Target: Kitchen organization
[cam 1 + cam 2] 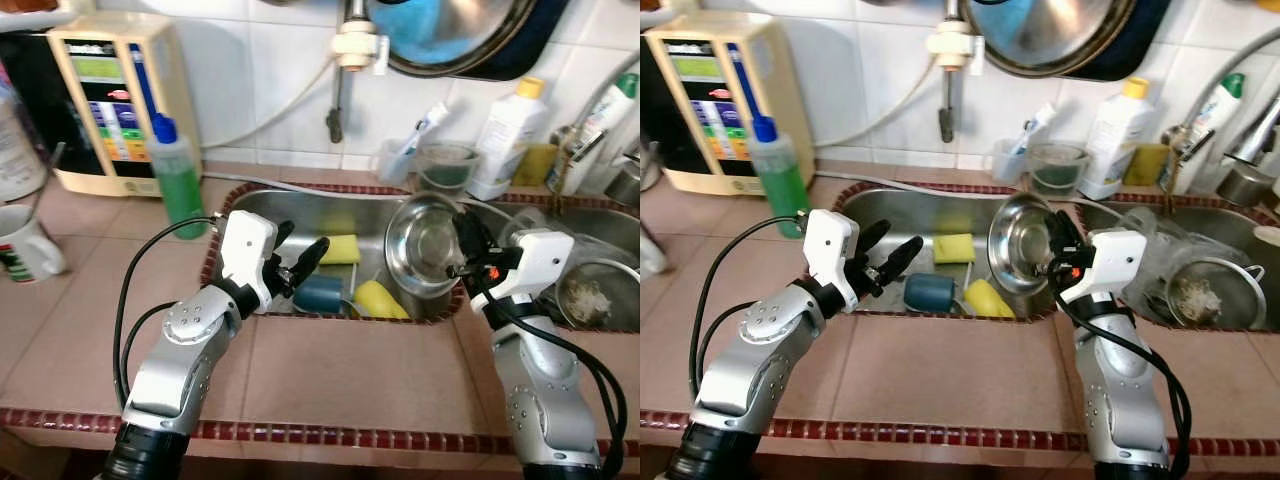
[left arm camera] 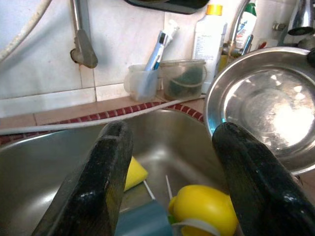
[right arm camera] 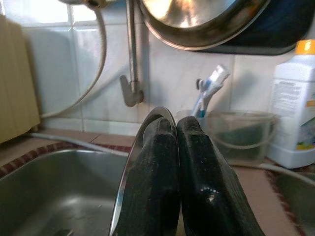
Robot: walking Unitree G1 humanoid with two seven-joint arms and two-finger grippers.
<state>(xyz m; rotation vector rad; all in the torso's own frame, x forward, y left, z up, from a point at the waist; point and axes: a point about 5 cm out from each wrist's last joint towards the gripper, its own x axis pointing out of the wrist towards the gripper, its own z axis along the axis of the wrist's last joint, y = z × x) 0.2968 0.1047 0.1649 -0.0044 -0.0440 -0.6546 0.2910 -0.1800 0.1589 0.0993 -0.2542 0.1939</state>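
Sink (image 1: 300,205) before us: our right gripper (image 1: 466,252) pinches a steel bowl's (image 1: 425,245) rim; our spread left gripper (image 1: 298,256) hovers above a yellow cup (image 1: 378,298) inside.

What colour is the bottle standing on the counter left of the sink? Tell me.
Green bottle with a blue cap, clearest in the left eye view.

Home kitchen, steel sink (image 1: 300,215), tiled counter (image 1: 350,375)

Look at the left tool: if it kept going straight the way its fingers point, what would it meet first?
Probably the tiled wall behind the sink. The open left tool points roughly level over the cups; depth is hard to judge, so the plastic tubs by the wall may come first.
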